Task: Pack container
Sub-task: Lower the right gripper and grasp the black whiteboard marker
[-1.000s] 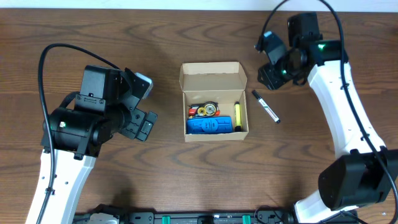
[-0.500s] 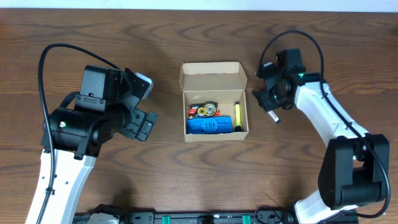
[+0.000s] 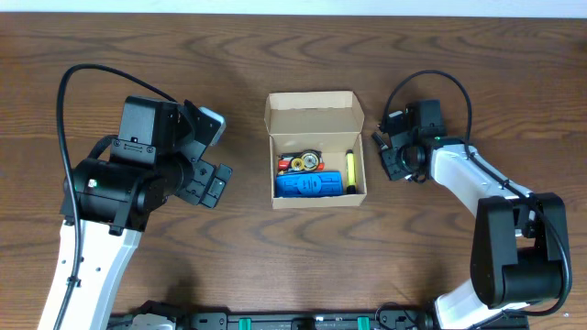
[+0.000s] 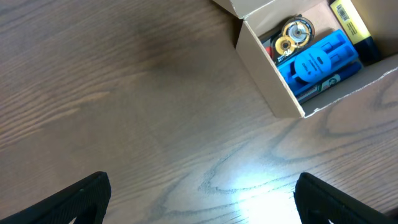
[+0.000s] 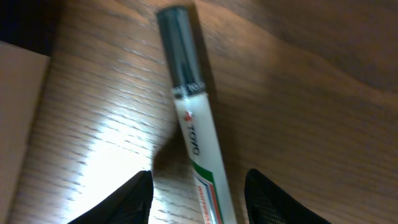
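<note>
Centrally on worktop (image 3: 275, 257), container (image 3: 314, 112) is stocked: blue tool (image 3: 309, 185), yellow highlighter (image 3: 350, 170), discs (image 3: 310, 162). At 3 o'clock, right hand (image 3: 393, 156) is poised released astride marker (image 5: 198, 134).

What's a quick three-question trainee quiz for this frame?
1. True or false: the small tan cardboard box has its flap lid shut.
2. The white marker with a black cap lies: A) inside the box; B) on the wooden table, between the fingers of the right gripper; C) on top of the lid.
3. What colour is the largest item inside the box?
Key: 1 false; 2 B; 3 blue.
</note>
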Robot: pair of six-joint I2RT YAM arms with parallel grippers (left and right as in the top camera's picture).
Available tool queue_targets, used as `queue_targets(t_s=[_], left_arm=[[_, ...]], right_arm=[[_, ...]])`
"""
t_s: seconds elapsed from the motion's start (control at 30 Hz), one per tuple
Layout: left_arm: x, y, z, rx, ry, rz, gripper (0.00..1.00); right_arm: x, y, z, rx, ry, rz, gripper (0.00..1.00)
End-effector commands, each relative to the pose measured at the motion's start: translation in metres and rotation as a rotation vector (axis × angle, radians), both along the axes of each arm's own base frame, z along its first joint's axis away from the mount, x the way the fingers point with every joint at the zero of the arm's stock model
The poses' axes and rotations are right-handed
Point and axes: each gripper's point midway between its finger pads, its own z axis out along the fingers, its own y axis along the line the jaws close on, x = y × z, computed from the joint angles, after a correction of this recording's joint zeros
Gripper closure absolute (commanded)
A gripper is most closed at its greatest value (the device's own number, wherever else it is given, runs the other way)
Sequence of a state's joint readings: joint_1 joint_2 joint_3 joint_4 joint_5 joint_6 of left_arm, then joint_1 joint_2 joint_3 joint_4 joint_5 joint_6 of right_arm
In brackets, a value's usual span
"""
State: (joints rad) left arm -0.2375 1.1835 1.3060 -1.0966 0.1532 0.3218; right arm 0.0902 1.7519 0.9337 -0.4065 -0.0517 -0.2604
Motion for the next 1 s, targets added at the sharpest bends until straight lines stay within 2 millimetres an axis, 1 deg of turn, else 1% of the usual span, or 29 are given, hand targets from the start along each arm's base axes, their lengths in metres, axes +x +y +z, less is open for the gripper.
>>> queue_targets(t_s=[0.0,0.1,0.23,0.37,0.43,0.5,0.6,0.73,0.8,0.87,0.97], left_arm=[[0.001,0.002,0.004,0.006,-0.013,-0.005,0.05],[0.0,0.001,0.004,0.006,-0.013,-0.005,0.05],[0.001,0.002,0.004,0.006,-0.013,-0.005,0.05],[0.001,0.002,0.004,0.006,-0.013,-0.005,0.05],[0.001,0.002,0.004,0.006,-0.013,-0.005,0.05],[0.001,0.002,0.004,0.006,-0.013,-0.005,0.05],[0.001,0.002,0.004,0.006,-0.013,-0.005,0.05],[0.0,0.001,0.004,0.006,-0.013,-0.005,0.05],[0.0,0.001,0.004,0.006,-0.013,-0.005,0.05],[0.0,0.001,0.004,0.006,-0.013,-0.005,0.05],[0.0,0.001,0.004,0.006,-0.013,-0.005,0.05]], right_arm=[[-0.003,-0.006,-0.006,0.01,0.001,-0.03,0.47],[-0.003,-0.007,-0.009,0.039,-0.006,-0.035,0.48],[-0.003,-0.005,-0.01,0.07,-0.003,-0.033,0.51],[-0.005,-0.002,-0.014,0.086,0.011,-0.024,0.58],[-0.007,0.002,-0.018,0.103,0.023,-0.019,0.59],[-0.008,0.003,-0.021,0.11,0.034,-0.017,0.62],[-0.009,0.005,-0.023,0.124,0.042,-0.013,0.72],[-0.009,0.007,-0.022,0.141,0.043,-0.031,0.78],[-0.006,0.007,-0.019,0.149,0.038,-0.052,0.81],[-0.001,0.007,-0.013,0.156,0.026,-0.069,0.81],[0.013,0.008,0.006,0.161,-0.009,-0.071,0.82]])
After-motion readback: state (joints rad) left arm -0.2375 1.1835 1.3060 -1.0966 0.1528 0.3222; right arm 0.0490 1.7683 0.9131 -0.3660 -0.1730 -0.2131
